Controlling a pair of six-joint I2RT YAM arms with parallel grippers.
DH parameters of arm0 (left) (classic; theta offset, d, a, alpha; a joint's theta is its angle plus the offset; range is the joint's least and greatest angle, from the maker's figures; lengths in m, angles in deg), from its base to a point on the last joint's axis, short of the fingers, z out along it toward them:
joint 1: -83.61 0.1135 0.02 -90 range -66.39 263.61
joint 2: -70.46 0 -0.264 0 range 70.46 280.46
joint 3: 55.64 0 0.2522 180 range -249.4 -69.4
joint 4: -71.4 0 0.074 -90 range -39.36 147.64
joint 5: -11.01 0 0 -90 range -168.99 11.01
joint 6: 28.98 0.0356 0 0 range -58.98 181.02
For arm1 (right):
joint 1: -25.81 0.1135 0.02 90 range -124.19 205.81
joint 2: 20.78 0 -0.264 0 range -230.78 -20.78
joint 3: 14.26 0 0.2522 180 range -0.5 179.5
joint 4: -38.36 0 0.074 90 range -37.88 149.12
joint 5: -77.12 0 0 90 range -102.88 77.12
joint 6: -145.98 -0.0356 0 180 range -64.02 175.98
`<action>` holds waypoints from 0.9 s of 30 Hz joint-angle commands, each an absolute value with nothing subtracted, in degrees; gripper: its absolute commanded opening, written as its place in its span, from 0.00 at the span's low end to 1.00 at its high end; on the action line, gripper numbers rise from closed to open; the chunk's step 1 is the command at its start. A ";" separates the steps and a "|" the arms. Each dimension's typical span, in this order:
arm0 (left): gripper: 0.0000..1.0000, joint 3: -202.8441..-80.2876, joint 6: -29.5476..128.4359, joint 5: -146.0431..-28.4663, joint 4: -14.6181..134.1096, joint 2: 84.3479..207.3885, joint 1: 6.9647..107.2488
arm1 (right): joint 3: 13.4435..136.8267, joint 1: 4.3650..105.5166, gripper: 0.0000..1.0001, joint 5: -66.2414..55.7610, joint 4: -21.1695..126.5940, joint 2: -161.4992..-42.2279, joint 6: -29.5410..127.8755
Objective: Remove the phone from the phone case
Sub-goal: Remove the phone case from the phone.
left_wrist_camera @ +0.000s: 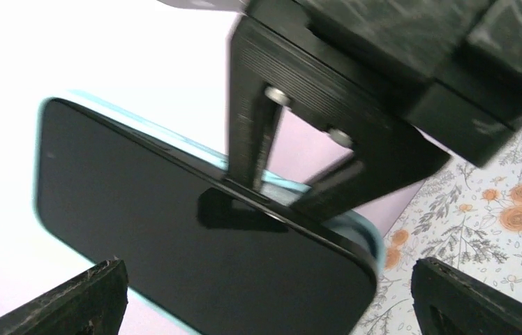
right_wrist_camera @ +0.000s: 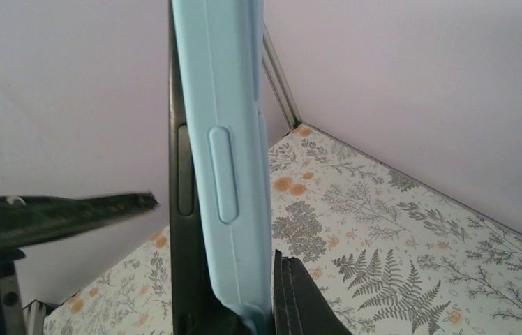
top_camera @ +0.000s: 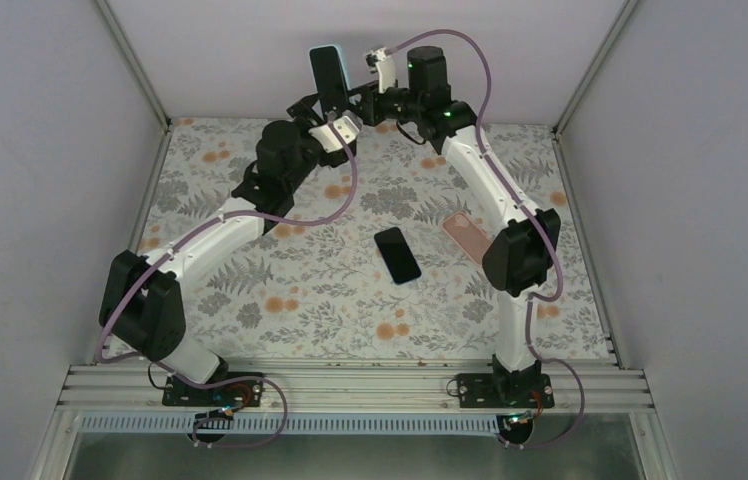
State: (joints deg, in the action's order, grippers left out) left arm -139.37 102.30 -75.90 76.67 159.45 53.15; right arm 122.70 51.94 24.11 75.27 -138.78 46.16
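Phone [top_camera: 327,68] in blue case [right_wrist_camera: 230,105], upright aloft, far end; right gripper [right_wrist_camera: 241,307] pinches its case, inside and back; left gripper [left_wrist_camera: 266,279] spread wide around it, grip unclear. Risk: pinch slips, phone drops.

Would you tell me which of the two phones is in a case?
The phone raised upright at the far end, in a light blue case; the other phone lies bare on the table.
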 commanded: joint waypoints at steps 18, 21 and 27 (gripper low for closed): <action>0.98 -143.92 99.27 -76.39 75.20 160.89 55.07 | 124.83 52.57 0.03 26.73 70.75 -138.25 45.09; 0.96 -144.70 99.05 -74.10 75.72 161.42 55.55 | 124.68 52.62 0.03 27.00 70.71 -138.11 44.92; 0.88 -146.57 100.25 -63.62 78.64 164.14 55.45 | 124.18 53.29 0.03 27.42 70.23 -137.34 43.91</action>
